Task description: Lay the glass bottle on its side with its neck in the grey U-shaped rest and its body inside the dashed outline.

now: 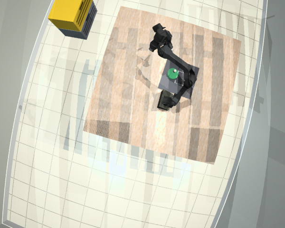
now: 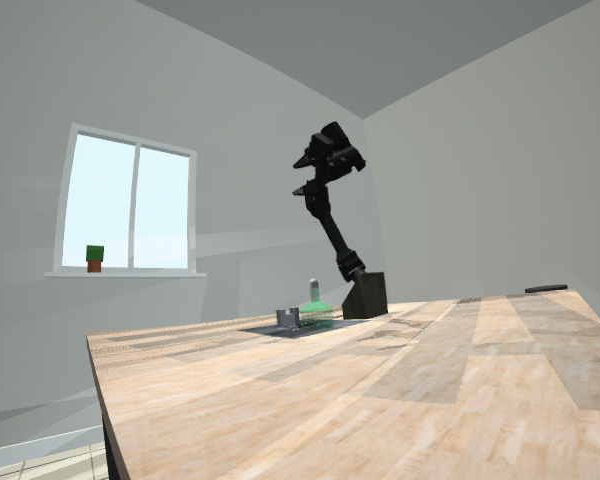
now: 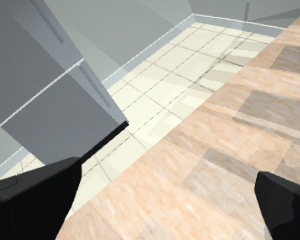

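The green glass bottle (image 1: 172, 74) (image 2: 316, 313) with a pale cap stands upright on a dark grey mat (image 1: 165, 84) (image 2: 269, 329) near the arm's base. The grey U-shaped rest (image 2: 287, 316) stands on the mat just left of the bottle in the exterior view. A white dashed outline (image 1: 180, 71) lies on the mat beside the bottle, partly hidden under the arm. My gripper (image 1: 157, 37) (image 2: 296, 178) (image 3: 170, 175) is open and empty, raised high above the table and well away from the bottle. The wrist view shows table top and floor between the fingers.
The arm's dark base block (image 1: 165, 100) (image 2: 367, 297) stands right by the mat. The wooden table's edge (image 3: 155, 150) drops to a tiled floor. A yellow cabinet (image 1: 72, 17) stands on the floor. A flat black disc (image 2: 546, 288) lies at the table's far corner.
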Robot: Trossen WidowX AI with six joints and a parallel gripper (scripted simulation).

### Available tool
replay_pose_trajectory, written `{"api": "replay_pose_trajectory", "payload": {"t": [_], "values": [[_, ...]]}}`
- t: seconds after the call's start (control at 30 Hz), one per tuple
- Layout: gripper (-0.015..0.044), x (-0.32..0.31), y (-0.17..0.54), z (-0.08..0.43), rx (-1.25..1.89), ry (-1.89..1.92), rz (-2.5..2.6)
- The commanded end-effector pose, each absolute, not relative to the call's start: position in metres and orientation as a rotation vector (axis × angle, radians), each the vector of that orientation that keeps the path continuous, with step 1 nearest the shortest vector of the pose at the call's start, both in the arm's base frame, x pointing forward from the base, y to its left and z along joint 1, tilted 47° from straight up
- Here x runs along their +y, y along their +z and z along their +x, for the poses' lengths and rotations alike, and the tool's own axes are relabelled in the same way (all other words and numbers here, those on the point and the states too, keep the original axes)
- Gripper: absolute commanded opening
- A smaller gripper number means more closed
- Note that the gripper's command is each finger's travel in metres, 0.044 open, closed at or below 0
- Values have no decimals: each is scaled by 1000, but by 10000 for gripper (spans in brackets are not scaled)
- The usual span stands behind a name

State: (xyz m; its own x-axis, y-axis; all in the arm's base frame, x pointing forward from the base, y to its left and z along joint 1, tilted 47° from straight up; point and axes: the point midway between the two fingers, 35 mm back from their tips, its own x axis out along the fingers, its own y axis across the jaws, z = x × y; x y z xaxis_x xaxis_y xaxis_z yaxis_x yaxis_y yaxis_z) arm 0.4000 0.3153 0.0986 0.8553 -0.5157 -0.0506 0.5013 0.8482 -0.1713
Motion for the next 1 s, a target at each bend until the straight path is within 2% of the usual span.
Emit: {"api": "replay_pose_trajectory", "payload": {"t": [0.0, 0.03, 0.33, 0.73, 0.8, 0.97], "values": [[426, 314, 98, 400, 104, -534, -172], [440, 312, 98, 399, 120, -527, -205], [440, 246, 75, 370, 531, -308, -1005], [440, 113, 43, 263, 1192, 351, -1985], [440, 99, 41, 250, 1263, 452, -2062], [440, 91, 35, 254, 1377, 503, -2016]]}}
